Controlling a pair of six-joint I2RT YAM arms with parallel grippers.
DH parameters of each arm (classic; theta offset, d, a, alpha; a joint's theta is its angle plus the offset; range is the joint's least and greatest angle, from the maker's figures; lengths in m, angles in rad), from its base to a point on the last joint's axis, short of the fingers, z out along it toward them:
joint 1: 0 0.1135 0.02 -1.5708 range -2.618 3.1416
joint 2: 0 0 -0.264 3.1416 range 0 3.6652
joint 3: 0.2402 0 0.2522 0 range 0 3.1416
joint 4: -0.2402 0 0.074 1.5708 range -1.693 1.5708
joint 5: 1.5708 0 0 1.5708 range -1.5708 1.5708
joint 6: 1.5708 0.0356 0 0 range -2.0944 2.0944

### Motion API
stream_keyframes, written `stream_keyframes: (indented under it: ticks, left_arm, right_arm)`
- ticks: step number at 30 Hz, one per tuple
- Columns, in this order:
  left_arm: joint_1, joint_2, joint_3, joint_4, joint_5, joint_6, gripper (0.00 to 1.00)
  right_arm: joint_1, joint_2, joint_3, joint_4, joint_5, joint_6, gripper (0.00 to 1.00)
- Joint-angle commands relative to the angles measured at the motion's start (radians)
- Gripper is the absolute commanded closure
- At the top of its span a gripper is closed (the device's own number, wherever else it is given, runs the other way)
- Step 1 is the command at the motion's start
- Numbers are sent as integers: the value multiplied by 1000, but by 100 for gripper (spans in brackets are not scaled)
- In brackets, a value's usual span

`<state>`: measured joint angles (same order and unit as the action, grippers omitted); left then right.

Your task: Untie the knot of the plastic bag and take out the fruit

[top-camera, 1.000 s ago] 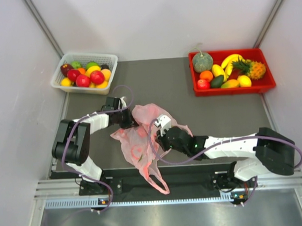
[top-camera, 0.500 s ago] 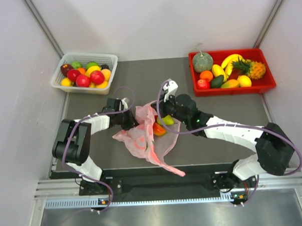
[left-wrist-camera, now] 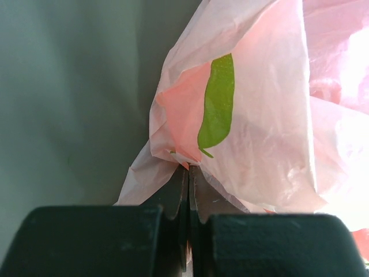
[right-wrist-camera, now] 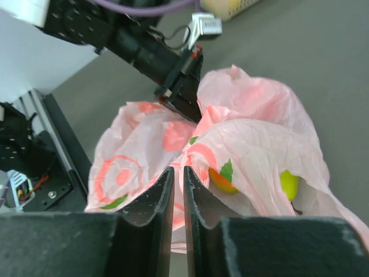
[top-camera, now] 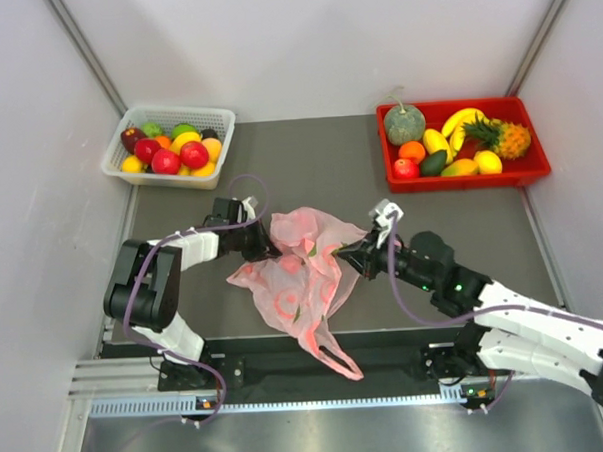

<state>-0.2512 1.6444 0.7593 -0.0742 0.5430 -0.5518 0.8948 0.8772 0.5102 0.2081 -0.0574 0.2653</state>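
The top external camera looks steeply down from above and behind the arm bases, far enough back to take in the whole dark grey table [top-camera: 319,160]. The left wrist camera sights along the left gripper [left-wrist-camera: 188,170] from very near, facing the crinkly translucent pink plastic bag [left-wrist-camera: 259,133] just past its fingertips. The right wrist camera sights along the right gripper [right-wrist-camera: 177,170], across the bag ahead of it, to the left gripper beyond. All three views share the bag.

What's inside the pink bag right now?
Through gaps in the folds of the plastic bag, the right wrist view shows an orange fruit and a yellow-green fruit. Crumpled folds cover the rest, so any other fruit inside cannot be seen.
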Motion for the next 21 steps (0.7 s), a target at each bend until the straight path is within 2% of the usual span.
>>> stream_keyframes:
  ticks: [1,6,10,15,21]
  left_arm:
    - [-5,-23,-5,37,23,1,100]
    - [-5,-17,-5,31,17,1,100]
    - [-5,2,8,16,9,12,100]
    - [-5,22,20,10,3,15,100]
    - [-5,37,41,2,9,19,100]
  right_arm:
    - [16,-119,7,-100,8,3,87]
    - [21,-216,-55,-263,165,51,87]
    - [30,-248,-99,-276,145,72,100]
    - [87,-117,-87,-274,157,98,100]
    - [113,107,-32,-133,283,111,100]
